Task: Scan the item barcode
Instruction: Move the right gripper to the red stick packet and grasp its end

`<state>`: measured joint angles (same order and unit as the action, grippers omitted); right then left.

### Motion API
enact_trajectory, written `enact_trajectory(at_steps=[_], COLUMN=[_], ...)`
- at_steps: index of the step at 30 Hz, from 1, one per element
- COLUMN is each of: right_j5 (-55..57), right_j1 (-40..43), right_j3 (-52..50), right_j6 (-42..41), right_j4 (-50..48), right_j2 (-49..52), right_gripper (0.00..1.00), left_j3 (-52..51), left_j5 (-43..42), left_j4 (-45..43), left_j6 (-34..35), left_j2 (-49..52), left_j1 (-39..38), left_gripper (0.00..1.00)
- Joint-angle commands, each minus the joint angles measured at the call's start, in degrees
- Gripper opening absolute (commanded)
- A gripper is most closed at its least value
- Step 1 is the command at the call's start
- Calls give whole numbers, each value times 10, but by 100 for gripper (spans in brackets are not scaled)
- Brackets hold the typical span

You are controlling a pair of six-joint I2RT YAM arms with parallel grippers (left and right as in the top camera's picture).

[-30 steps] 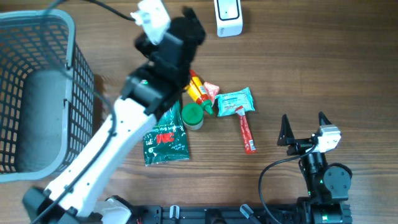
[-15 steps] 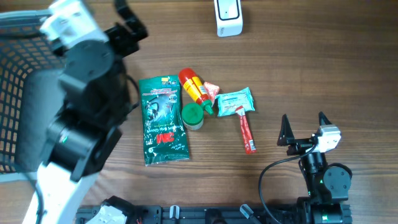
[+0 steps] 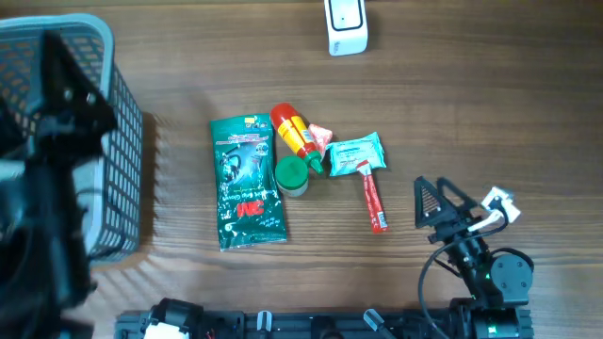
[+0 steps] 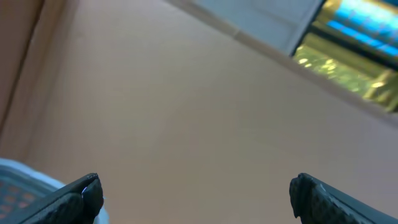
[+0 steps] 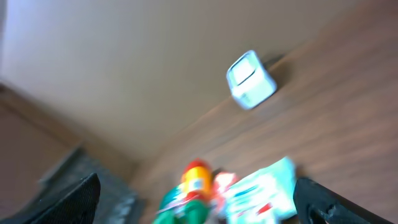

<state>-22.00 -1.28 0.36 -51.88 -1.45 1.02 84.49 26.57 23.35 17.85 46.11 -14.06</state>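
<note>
Several small items lie together mid-table: a green packet [image 3: 247, 184], a red and yellow bottle [image 3: 292, 135] with a green cap, a teal packet [image 3: 357, 154] and a red stick sachet [image 3: 375, 201]. The white scanner [image 3: 346, 25] stands at the far edge. My left arm [image 3: 52, 160] is a dark blur over the basket. In its wrist view my left gripper [image 4: 196, 196] is open and empty, facing a bare wall. My right gripper [image 3: 443, 204] stands open and empty to the right of the sachet. Its blurred wrist view shows the bottle [image 5: 196, 177], teal packet [image 5: 261, 190] and scanner [image 5: 250, 79].
A blue-grey plastic basket [image 3: 122, 141] fills the left side of the table, with the left arm above it. The right arm's base [image 3: 495, 278] and cable sit at the near right edge. Bare wood lies between the items and the scanner.
The left arm has swung left from above the items to over the basket, uncovering the green packet and bottle. The right gripper has turned and tilted towards the items.
</note>
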Motion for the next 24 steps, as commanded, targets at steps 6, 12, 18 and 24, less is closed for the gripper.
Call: enact_trajectory(at_steps=[6,12,18,24], right_j5=[-154,-249,-242,-106], right_j1=[1,1,1,-45], right_j3=[-1,0,146,382], right_j6=[-310,-98,85,159], right_j4=[-5,2,88,351], right_j2=[0,74,331,533], right_gripper=[100,100,99,40], left_j3=[3,54,27,-8], left_j5=[-45,-45,-45,-45], left_j4=[-22,24,15,4], left_j6=[-12,-11,-8,8], left_j2=[-169,-220,-351,-376], left_j1=[5,6,14,14], left_gripper=[100,100,100,100])
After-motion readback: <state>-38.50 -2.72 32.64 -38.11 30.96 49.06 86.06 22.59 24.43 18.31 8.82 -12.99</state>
